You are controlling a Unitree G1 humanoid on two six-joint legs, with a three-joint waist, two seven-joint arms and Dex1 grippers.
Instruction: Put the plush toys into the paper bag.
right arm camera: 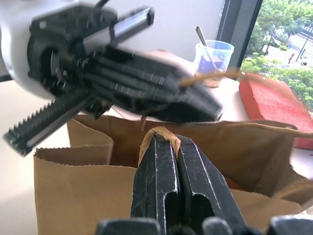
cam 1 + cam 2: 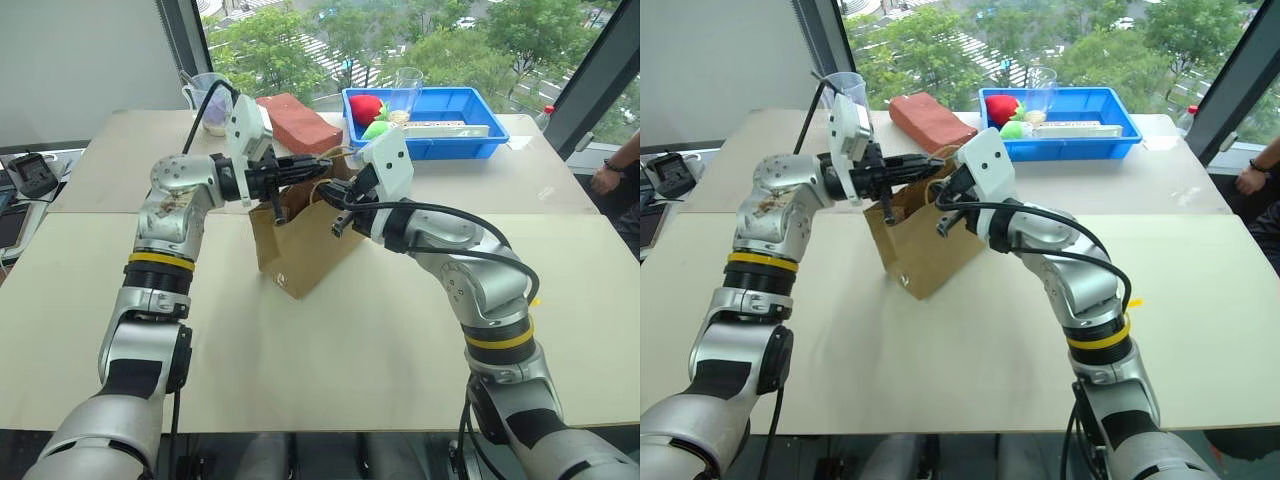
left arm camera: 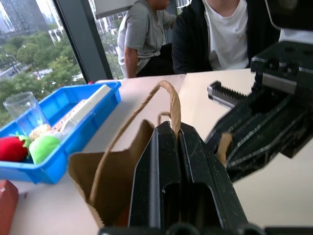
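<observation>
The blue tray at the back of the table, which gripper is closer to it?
Right. The right gripper sits at the paper bag's top on the side toward the blue tray; the left gripper comes in from the bag's other side.

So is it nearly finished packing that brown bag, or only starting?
Probably near the end, though I can't be sure. No plush toys lie on the table, and something reddish-brown shows inside the paper bag. Right now the left gripper and right gripper are each shut on a paper handle. Whether the white toy is inside is hidden.
</observation>
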